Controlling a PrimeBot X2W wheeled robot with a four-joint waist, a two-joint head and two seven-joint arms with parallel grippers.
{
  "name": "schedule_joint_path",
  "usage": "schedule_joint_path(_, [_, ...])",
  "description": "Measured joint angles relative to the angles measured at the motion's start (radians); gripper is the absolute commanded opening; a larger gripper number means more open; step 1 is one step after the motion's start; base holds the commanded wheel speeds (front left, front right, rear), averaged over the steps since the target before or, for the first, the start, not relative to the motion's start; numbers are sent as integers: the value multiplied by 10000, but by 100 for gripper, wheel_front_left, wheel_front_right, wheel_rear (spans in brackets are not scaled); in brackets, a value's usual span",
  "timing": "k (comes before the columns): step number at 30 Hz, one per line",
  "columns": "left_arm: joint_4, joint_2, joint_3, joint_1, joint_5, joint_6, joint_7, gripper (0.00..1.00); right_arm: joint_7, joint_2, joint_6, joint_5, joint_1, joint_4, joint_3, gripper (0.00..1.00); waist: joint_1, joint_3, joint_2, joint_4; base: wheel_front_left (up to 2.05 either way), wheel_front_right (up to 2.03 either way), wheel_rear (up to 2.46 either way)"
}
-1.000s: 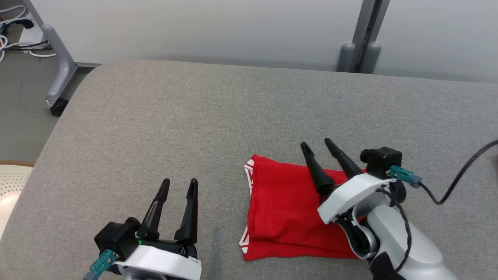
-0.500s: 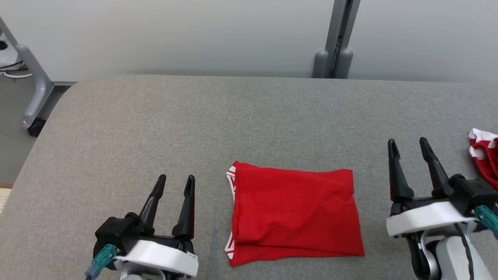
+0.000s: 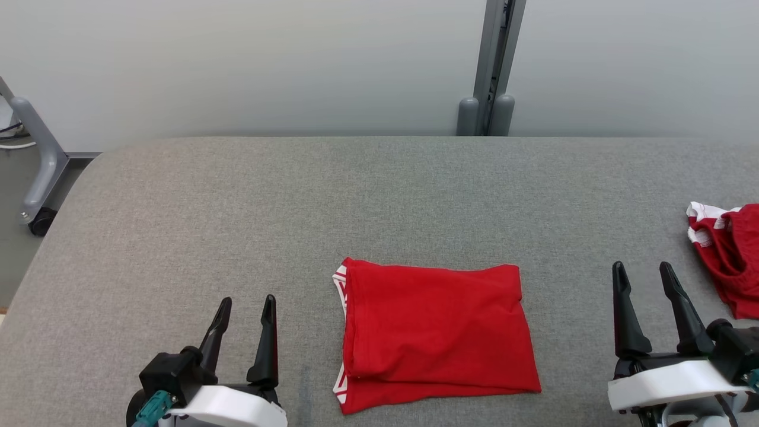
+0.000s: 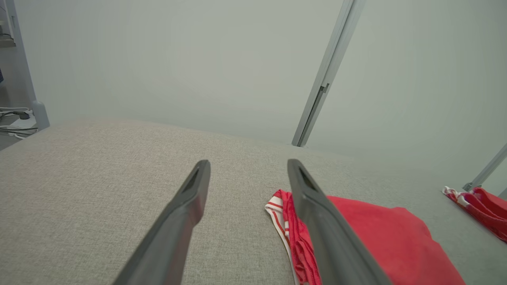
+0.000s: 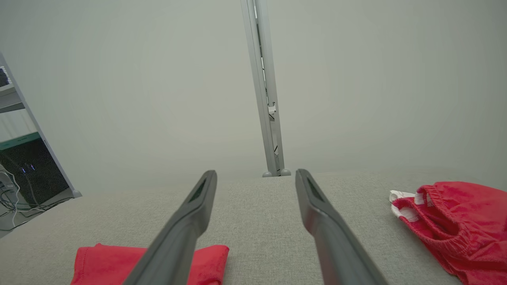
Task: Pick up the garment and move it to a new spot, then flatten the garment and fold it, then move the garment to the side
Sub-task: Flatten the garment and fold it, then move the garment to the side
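- Garment (image 3: 436, 332): red, folded into a neat rectangle in layers. It lies flat at 6 o'clock on the table (image 3: 379, 196), between the two grippers and touching neither.
- Left gripper (image 3: 248, 299): at 7 o'clock, fingers apart, holding nothing.
- Right gripper (image 3: 641, 265): at 5 o'clock, fingers apart, holding nothing.
- Material: thin matte knit. White-and-red striped trim (image 3: 339, 284) shows along its 9 o'clock edge.
- Handling, by judgement: light, soft and limp. It will sag and unfold if lifted by one layer.
- Hold, by judgement: pinch the whole stack at the 9 and 3 o'clock edges, one gripper each, or slide it.
- Table: grey woven padding with rounded corners, likely grippy enough to drag at the cloth.
- Second red garment (image 3: 726, 255): crumpled at 3 o'clock, with an elastic waistband.
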Motion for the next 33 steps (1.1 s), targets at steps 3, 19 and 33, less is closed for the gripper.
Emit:
schedule_joint_path(3, [82, -10, 35, 100, 2, 0, 0, 100, -2, -2, 0, 96, 126, 12, -67, 100, 0, -82, 0, -21, 0, 0, 0])
schedule_joint_path(19, [190, -27, 50, 214, 77, -8, 0, 100, -13, 0, 0, 431, 127, 261, 113, 100, 0, -211, 0, 53, 0, 0, 0])
schedule_joint_path(33, [222, -79, -140, 233, 77, -94, 0, 100, 2817, -606, 2, 84, -625, 918, 244, 100, 0, -177, -1, 373, 0, 0, 0])
